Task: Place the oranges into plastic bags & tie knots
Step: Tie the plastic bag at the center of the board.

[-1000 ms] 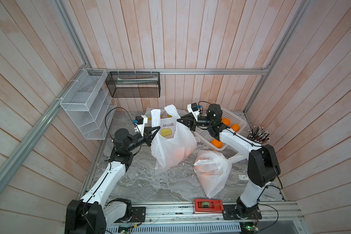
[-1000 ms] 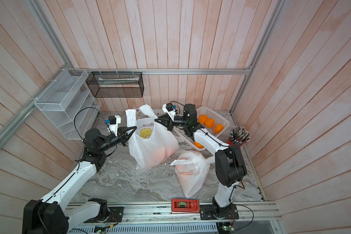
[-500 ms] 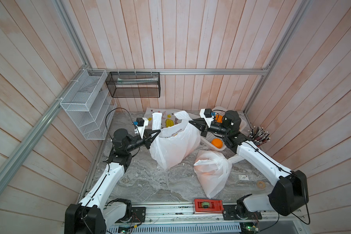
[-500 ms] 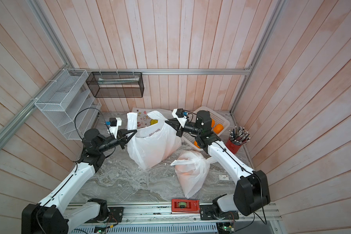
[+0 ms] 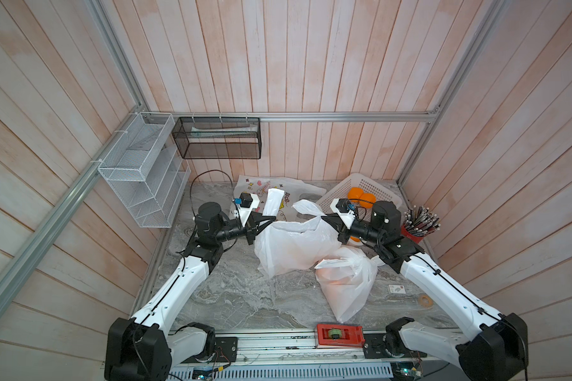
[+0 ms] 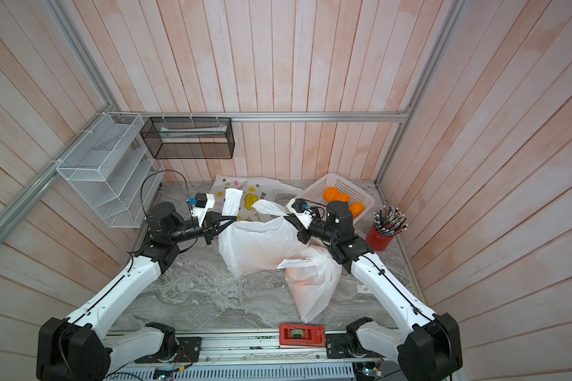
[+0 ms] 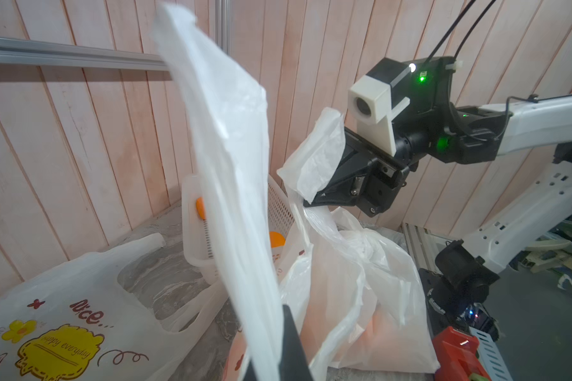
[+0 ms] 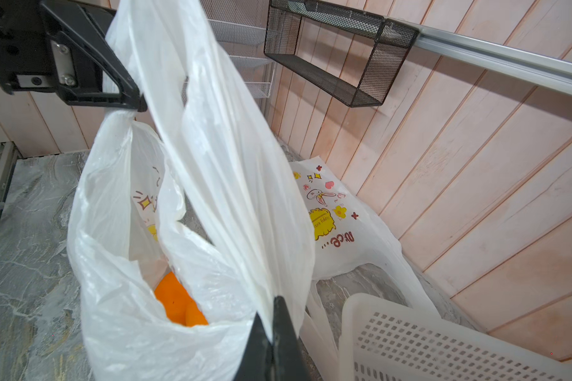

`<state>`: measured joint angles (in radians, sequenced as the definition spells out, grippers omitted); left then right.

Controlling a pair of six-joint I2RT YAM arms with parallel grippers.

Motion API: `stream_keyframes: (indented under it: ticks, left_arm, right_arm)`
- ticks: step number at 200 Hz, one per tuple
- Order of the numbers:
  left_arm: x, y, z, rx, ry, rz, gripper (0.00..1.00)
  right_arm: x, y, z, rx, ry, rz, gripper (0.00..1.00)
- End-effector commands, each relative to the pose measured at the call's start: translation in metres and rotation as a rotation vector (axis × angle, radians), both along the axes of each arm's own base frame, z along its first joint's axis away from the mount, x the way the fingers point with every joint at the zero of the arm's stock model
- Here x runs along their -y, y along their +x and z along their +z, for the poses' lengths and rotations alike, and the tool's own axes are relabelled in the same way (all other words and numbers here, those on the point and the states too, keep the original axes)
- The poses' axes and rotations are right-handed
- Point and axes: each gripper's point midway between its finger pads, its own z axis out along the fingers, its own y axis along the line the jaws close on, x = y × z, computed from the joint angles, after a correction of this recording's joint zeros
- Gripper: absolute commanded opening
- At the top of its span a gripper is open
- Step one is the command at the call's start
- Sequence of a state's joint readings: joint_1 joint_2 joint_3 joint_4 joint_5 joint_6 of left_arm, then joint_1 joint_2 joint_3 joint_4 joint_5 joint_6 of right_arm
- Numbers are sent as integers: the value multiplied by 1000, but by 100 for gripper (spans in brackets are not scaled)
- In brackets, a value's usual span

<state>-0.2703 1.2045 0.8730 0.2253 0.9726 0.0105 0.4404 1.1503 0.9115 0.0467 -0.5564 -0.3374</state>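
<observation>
As both white-and-black arms reached forward with elbows low and wrists level, the thin, crinkled, white translucent open bag (image 5: 294, 244) hung between them, just beside the white perforated plastic basket (image 5: 377, 189), on the side toward the left arm. The left gripper (image 5: 272, 218), black and wedge-shaped, had its jaws pressed together on one flat handle strap (image 5: 273, 201), which stood up above the fingertips. The right gripper (image 5: 324, 216), the nearer one to the basket, pinched the other handle strap (image 5: 306, 208), which flopped over in a soft fold. The two grippers pointed at each other across the bag's mouth.

In the right wrist view, smooth round oranges (image 8: 179, 303) lay at the bottom of the open bag, and a faint yellow print and a sparkle showed through its film. More bright oranges (image 5: 362, 197) sat in the basket.

A flat printed bag (image 8: 331, 211) lay on the grey veined marble tabletop (image 5: 238, 297) beside the basket, against the back wall. It showed a cartoon bunny, hearts, yellow flowers, "nice..." in dark red and "happy everyday" on a yellow cloud.

On the robot's side of the basket a filled bag (image 5: 347, 283) lay slumped, orange glowing through its film, its neck drawn into a twisted knot (image 7: 360, 244) with a loose strap end sticking out. A red cup of pencils (image 5: 416, 227) stood just beside the basket, on the side away from the open bag.
</observation>
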Motion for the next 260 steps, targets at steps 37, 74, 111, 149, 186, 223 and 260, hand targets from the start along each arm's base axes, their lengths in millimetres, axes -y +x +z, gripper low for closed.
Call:
stream_keyframes:
  ticks: [37, 74, 111, 149, 186, 223, 260]
  left_arm:
    - [25, -7, 2, 35, 16, -104, 12]
    - [35, -12, 2, 48, 17, -145, 23]
    - [46, -16, 1, 50, 20, -185, 32]
    - [53, -19, 3, 57, 17, -213, 38]
    - [59, -20, 5, 61, 19, -239, 42]
    - [64, -19, 8, 63, 21, -250, 42]
    - [65, -17, 8, 63, 28, -243, 25]
  right_arm:
    - [-14, -21, 13, 41, 29, 98, 0]
    - [-25, -24, 16, 43, 22, 130, 0]
    - [-35, -19, 15, 42, 8, 141, 0]
    - [-42, -14, 7, 28, -26, 143, 0]
    - [-46, -12, 0, 13, -53, 154, 0]
    - [-48, -12, -5, 4, -81, 160, 0]
    - [-43, -9, -7, 11, -113, 133, 0]
